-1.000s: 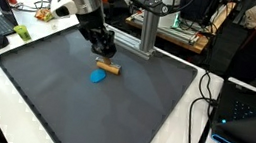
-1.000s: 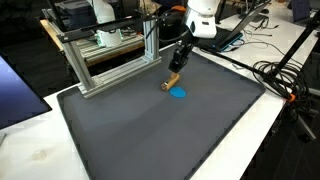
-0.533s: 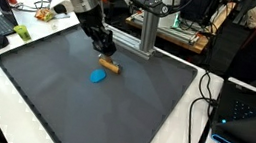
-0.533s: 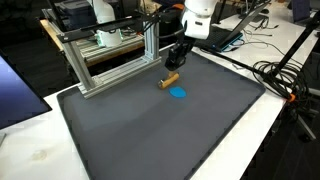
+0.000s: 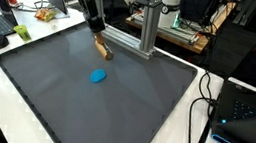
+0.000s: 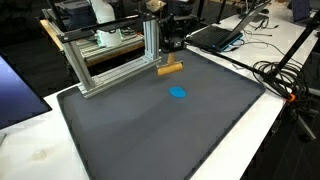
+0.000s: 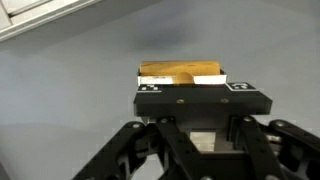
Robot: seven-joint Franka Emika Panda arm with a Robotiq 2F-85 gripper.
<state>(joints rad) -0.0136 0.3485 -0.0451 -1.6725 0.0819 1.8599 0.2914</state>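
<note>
Gripper (image 5: 99, 39) pinching the wooden roller (image 5: 102, 48), seen in both exterior views and from the wrist. A second ago the roller was already held in the gripper, close by the blue disc (image 5: 98, 75), with the fingers lowered over it. Now it hangs clear of the surface, tilted, and well apart from the disc, which has not moved. The wrist view shows the roller (image 7: 182, 73) lying crosswise beyond the fingertips, the jaws holding it by its handle. For the work in hand the change reads as the lifting of a roller already held: the grip appears to bear the roller's weight, and the carry has gone up and towards the back of the mat.

Edges and room – the roller (image 6: 169, 69) now sits near the upright post of the aluminium frame (image 6: 152, 45), so the tight side is the back. How much gap remains between roller and post cannot be told from these angles. The frame's lower rail (image 6: 115, 78) runs along the mat's back edge, closing that side too.

Towards the front the mat (image 6: 150, 135) offers wide, flat ground, with only the disc (image 6: 178, 93) on it. Beyond the mat's border lie cables (image 5: 204, 103) and a laptop (image 6: 215, 35) – off the working surface, yet worth a margin.
</note>
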